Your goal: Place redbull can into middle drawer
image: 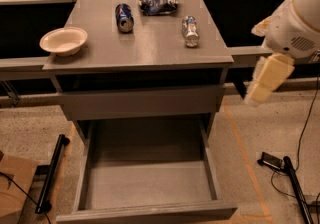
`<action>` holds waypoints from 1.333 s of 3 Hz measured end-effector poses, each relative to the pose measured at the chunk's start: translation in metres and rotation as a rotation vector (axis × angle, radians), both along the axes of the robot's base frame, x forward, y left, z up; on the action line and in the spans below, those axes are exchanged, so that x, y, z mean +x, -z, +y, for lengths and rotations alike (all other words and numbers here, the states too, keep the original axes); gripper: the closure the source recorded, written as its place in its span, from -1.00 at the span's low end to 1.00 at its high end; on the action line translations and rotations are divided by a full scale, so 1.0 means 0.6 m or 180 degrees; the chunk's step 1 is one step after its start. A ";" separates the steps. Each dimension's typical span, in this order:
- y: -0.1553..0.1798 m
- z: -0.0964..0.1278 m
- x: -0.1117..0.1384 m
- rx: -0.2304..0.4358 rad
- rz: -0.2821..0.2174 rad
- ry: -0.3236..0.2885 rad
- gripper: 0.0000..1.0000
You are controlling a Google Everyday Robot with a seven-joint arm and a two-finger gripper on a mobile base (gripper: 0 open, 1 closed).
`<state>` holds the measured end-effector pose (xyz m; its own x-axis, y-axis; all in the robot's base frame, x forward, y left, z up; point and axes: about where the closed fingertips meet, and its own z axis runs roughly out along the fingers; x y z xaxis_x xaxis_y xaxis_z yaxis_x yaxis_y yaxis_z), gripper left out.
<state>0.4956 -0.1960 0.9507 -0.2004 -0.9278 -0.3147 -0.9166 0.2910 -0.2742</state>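
The redbull can (190, 31), slim and silver with blue patches, lies on its side on the right part of the grey cabinet top (150, 50). The middle drawer (150, 180) is pulled out wide below, and its long grey floor is bare. My gripper (266, 80), cream-coloured, hangs from the white arm (295, 23) to the right of the cabinet. It is apart from the can, higher than the top, and holds nothing that I can see.
A fatter dark-blue can (124, 17) and a blue-and-white snack bag (157, 4) lie at the back of the top. A white bowl (64, 41) sits at its left edge. A closed drawer front (140, 102) is above the open drawer. Cables and a black bar (50, 175) lie on the floor.
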 end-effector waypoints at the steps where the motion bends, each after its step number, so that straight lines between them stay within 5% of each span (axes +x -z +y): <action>1: 0.030 0.005 0.086 0.0389 -0.0041 0.0208 -1.00; 2: 0.037 0.006 0.094 0.0415 -0.0027 0.0215 -1.00; 3: 0.044 0.003 0.088 0.0601 -0.0102 0.0431 -1.00; 4: 0.039 0.002 0.148 0.0803 -0.0387 0.0565 -1.00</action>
<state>0.5844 -0.1948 0.9272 -0.2990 -0.7716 -0.5615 -0.8105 0.5159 -0.2774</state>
